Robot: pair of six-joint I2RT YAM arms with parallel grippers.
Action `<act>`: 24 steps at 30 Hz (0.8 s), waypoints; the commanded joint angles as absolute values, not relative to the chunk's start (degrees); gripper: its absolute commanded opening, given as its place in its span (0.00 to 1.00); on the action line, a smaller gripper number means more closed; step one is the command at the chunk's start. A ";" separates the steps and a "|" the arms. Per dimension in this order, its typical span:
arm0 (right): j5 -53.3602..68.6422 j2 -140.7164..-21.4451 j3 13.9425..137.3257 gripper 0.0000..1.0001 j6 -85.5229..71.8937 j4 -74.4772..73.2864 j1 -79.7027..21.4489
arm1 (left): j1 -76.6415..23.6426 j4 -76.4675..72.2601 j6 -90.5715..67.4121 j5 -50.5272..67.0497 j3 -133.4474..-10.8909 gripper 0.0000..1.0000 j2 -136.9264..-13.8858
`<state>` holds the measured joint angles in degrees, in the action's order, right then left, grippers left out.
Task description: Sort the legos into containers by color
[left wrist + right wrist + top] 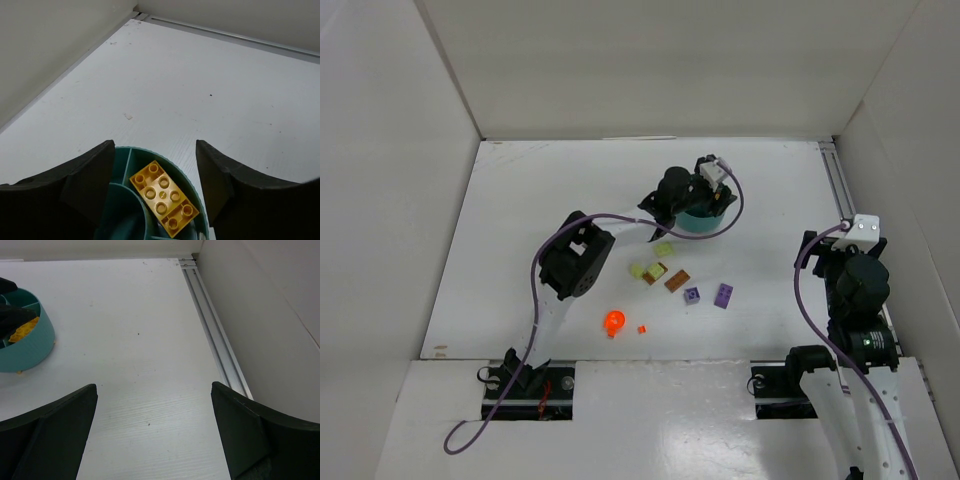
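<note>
- The white table (520, 250) carries my round teal tub (705, 222) toward its far side.
- My left gripper (154, 147) hangs over the tub, fingers spread, touching nothing.
- My right gripper (153, 387) is spread wide above the table, right of the tub.
- A yellow-gold brick (164, 198) lies flat in an outer wedge.
- Other legos lie loose nearer me: pale green brick (663, 250), brown brick (677, 281), purple brick (724, 295), orange piece (614, 321).
</note>
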<state>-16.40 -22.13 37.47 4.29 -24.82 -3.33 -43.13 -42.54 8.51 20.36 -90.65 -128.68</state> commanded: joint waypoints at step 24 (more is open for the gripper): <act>6.16 -41.83 38.24 1.00 10.04 -20.04 -9.55 | -41.40 5.61 -33.91 -11.94 -59.63 1.00 -72.10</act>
